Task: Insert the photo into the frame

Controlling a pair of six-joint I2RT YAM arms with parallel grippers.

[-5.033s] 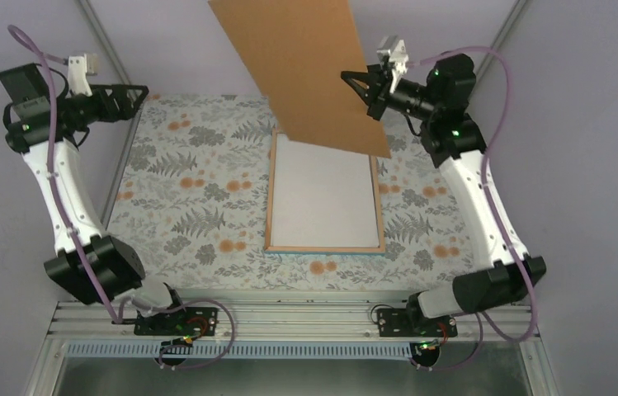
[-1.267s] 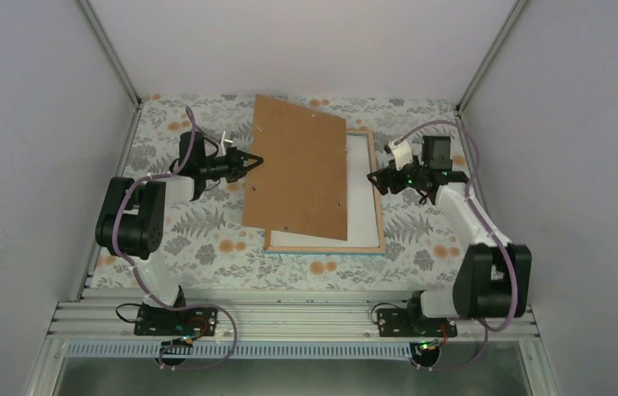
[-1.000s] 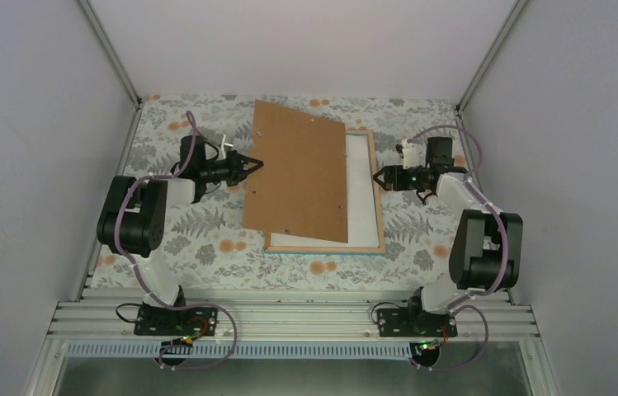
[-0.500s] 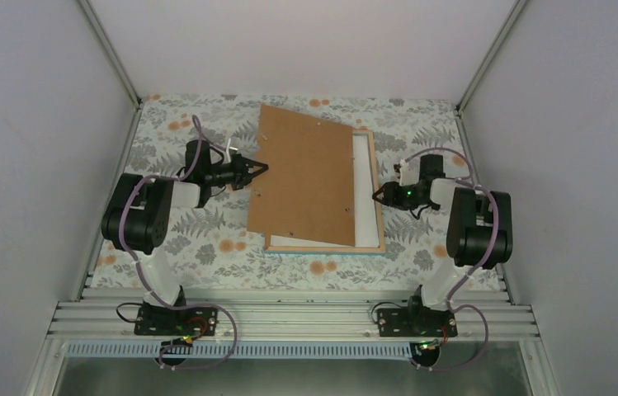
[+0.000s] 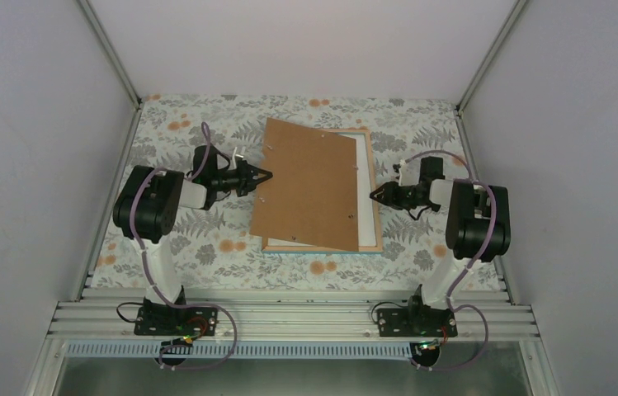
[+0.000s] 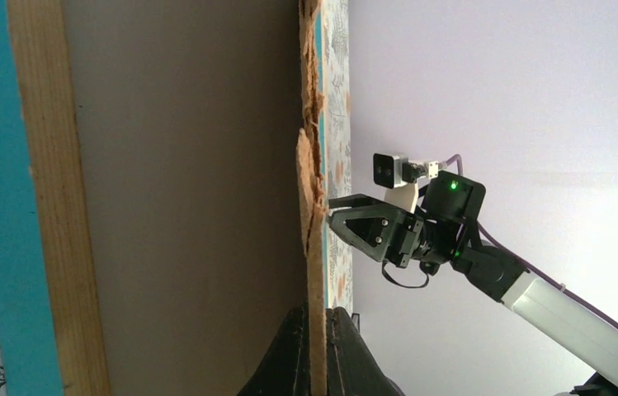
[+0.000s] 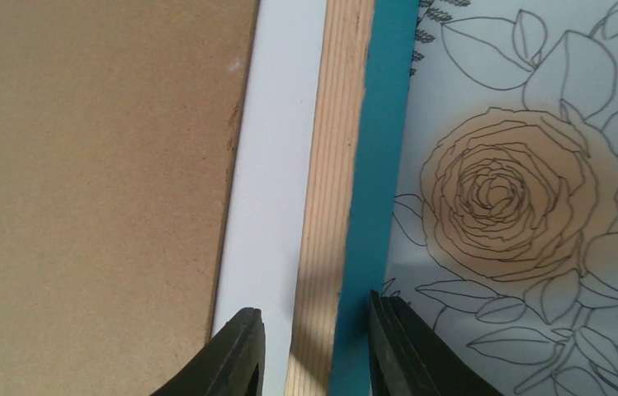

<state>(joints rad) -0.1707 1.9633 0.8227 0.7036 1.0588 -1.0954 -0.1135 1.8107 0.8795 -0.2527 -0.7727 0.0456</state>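
The left arm (image 5: 153,206) and right arm (image 5: 474,219) are folded low, with forearms directed inward. The left pincer (image 5: 266,175) is clamped on the backing board (image 5: 309,186) edge. The right pincer (image 5: 374,195) is seen partly open.

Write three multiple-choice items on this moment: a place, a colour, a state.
1. Where is the brown board?
A: square inside the frame.
B: askew over the frame.
C: held up in the air.
2. The frame's outer side is:
A: red.
B: black.
C: teal.
3. The left gripper is:
A: shut on the board's edge.
B: open above the board.
C: shut on the frame.

Answers:
1 B, its edges slant across the frame's.
2 C, the right wrist view shows teal beside the wood.
3 A, it pinches the board's edge.
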